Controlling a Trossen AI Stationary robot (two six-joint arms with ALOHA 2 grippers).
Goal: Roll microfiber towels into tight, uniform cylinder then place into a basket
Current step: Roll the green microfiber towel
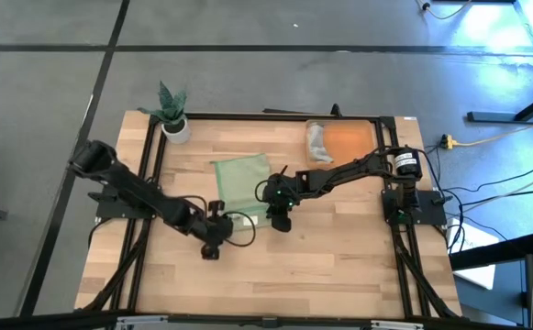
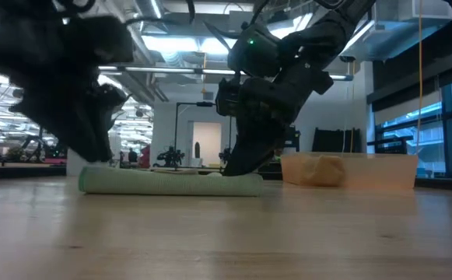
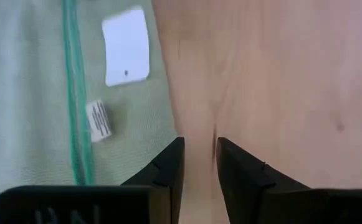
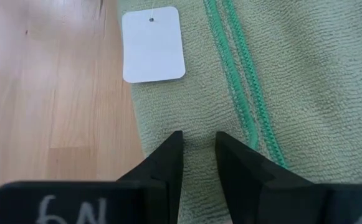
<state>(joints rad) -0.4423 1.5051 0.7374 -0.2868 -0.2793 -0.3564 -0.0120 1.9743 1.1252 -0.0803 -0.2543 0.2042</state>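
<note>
The light green towel (image 1: 243, 183) lies spread on the wooden table, a white card tag (image 4: 153, 45) at one edge. My right gripper (image 4: 199, 140) is down on its near right corner (image 1: 275, 213), part open at the cloth. My left gripper (image 3: 200, 146) hovers over bare wood just off the towel's near left corner (image 1: 222, 216). Its fingers stand a narrow gap apart with nothing between them. The grey towel (image 1: 316, 139) lies in the orange basket (image 1: 356, 145) at the far right. My right gripper is at the green towel near the edge that bears the card tag (image 4: 196, 121), with cloth showing between its two fingertips. The fingers slant down onto it from the table's right side. The towel stays flat on the table.
A small white plant pot (image 1: 176, 128) stands at the table's far left corner. A black frame rail (image 1: 275, 116) runs along the far edge. Bare wood (image 1: 321, 266) lies open toward the near edge.
</note>
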